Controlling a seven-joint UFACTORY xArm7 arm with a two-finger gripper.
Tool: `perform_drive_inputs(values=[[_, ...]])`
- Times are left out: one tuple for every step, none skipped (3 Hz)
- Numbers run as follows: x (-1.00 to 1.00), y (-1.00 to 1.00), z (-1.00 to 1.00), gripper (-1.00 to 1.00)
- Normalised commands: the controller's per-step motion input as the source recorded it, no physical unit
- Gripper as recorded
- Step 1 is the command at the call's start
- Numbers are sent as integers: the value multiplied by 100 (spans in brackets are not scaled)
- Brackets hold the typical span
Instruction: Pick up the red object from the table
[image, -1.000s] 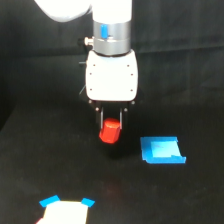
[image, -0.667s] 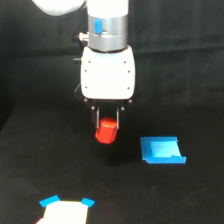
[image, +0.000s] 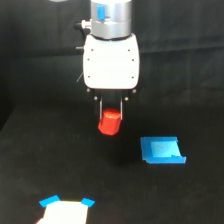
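- Landmark for everything below: the red object (image: 109, 123), a small stubby red-orange piece sitting near the middle of the exterior view
- Far toward the exterior view's left of the red object and well below it, at the bottom edge, lies a pale piece with blue corners (image: 65, 209); its lower part is cut off by the frame, so I cannot tell its full shape
- Under all of it spreads the table (image: 30, 165), matte black and merging into the black backdrop behind
- Directly above the red object is my white body, topped by a silver wrist with a blue mark
- My gripper (image: 111, 113) points straight down, and my two thin dark fingers (image: 101, 107) reach to either side of the red object's upper part
- My jaws are drawn in narrow, pinched on the red object, which hangs a little tilted between them
- The red object looks lifted clear of the table, with dark surface showing beneath it, though black on black makes the gap hard to judge
- Toward the exterior view's right of the red object and somewhat lower lies a flat blue square piece (image: 161, 150), resting on the table, well apart from my fingers and from what I hold
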Motion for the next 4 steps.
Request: perform_drive_inputs(values=[[-50, 29, -4, -100], [-39, -15, 8, -100], [14, -13, -63, -100], [31, -40, -31, -54]])
